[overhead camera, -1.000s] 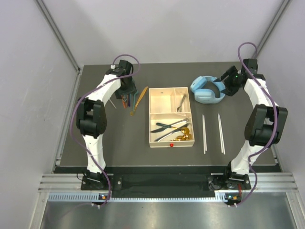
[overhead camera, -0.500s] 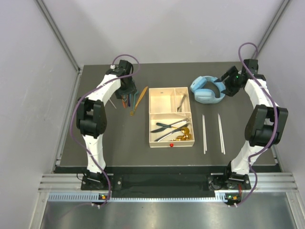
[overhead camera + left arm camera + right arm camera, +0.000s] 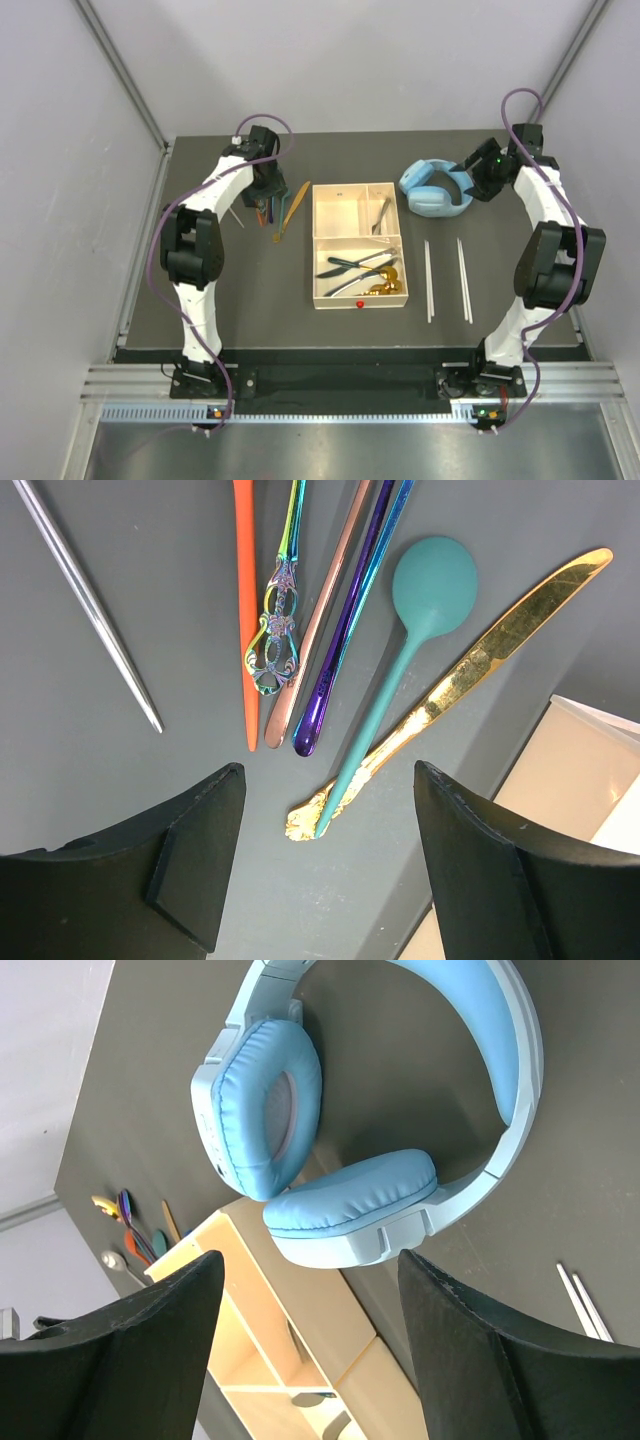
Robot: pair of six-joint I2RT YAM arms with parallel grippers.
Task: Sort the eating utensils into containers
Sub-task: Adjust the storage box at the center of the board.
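Note:
The cream tray (image 3: pixel 315 250) sits mid-table, with dark-and-silver knives and forks (image 3: pixel 352 268) and gold spoons (image 3: pixel 386 284) in its large section and one utensil (image 3: pixel 381 214) in the far right small section. My left gripper (image 3: pixel 264 200) is open and empty over loose cutlery. In its wrist view the gripper (image 3: pixel 328 772) hovers above the handle ends of the teal spoon (image 3: pixel 432 578) and gold knife (image 3: pixel 500 640), beside orange (image 3: pixel 243 610), purple (image 3: pixel 345 630) and rose-gold (image 3: pixel 318 620) handles. My right gripper (image 3: pixel 478 182) (image 3: pixel 310 1260) is open and empty over the headphones.
Light-blue headphones (image 3: pixel 434 188) (image 3: pixel 370 1130) lie right of the tray's far end. Two pairs of pale chopsticks (image 3: pixel 429 280) (image 3: pixel 463 268) lie right of the tray. A thin silver stick (image 3: pixel 90 605) lies left of the cutlery cluster. The tray's corner (image 3: pixel 590 770) is close to my left gripper.

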